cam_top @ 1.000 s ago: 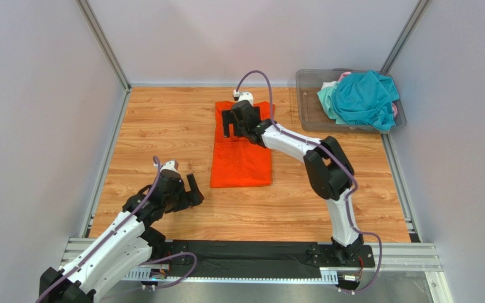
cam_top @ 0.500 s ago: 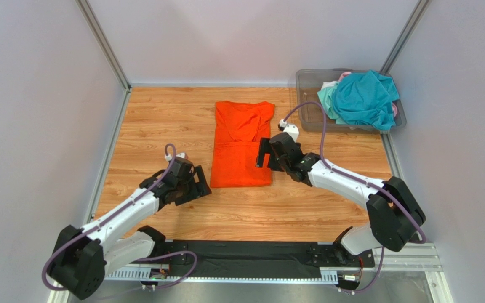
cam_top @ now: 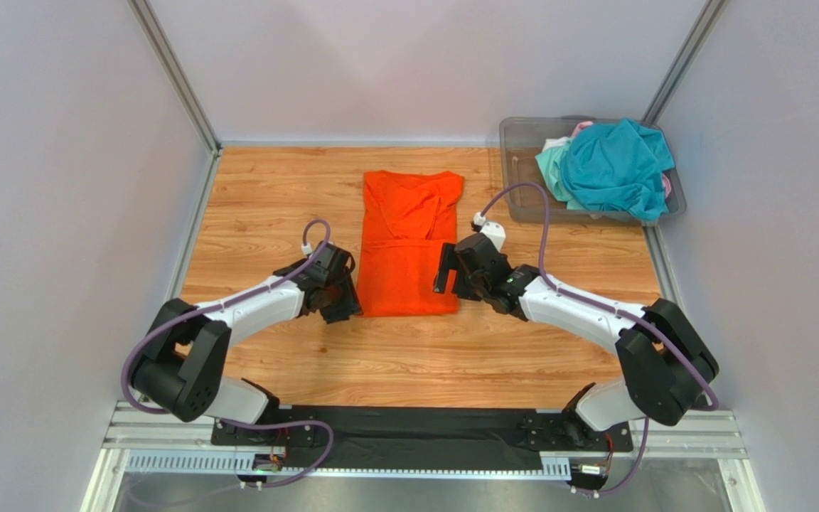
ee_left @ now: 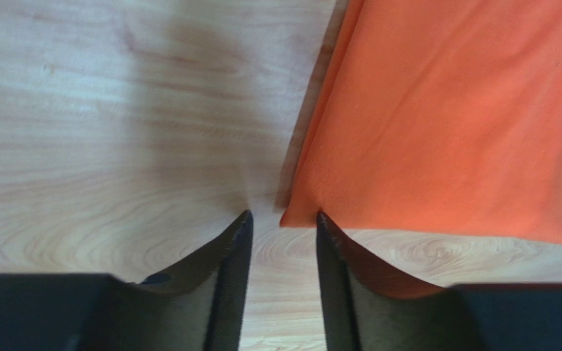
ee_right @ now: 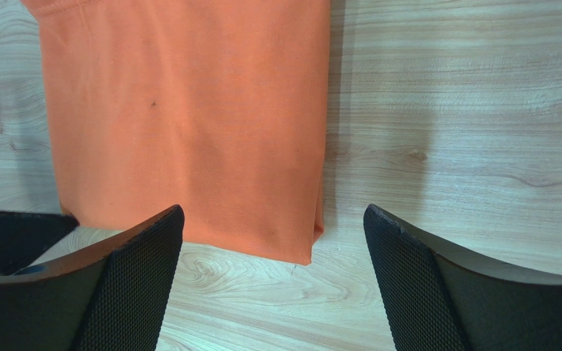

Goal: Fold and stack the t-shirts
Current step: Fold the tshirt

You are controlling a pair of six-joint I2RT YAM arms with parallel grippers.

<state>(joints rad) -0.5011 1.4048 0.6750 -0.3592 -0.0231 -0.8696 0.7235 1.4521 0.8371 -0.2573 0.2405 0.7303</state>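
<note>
My left gripper point(ee_left: 283, 215) had its two fingers a little way apart, with bare wood and the tip of the orange shirt's corner showing in the thin gap. It held nothing. It sat low at the orange shirt point(cam_top: 408, 245), right at the shirt's near left corner. One finger tip point(ee_left: 322, 219) was just at that corner, but I could not tell if it touched the cloth.

My right gripper point(ee_right: 272, 208) had its fingers spread wide and was holding nothing. It hung over the orange shirt's near right corner, with one finger above the cloth and the other out past the shirt's right edge.

The orange shirt lay flat on the wooden table point(cam_top: 264, 203), folded into a long strip. Its neck end pointed away from the arms.

Off past the orange shirt's far right corner stood a clear bin point(cam_top: 515, 160). A teal shirt point(cam_top: 617, 165) was bunched up on top in it, with a mint shirt point(cam_top: 551, 160) under it and a bit of a pink shirt point(cam_top: 583, 127) peeking out.
</note>
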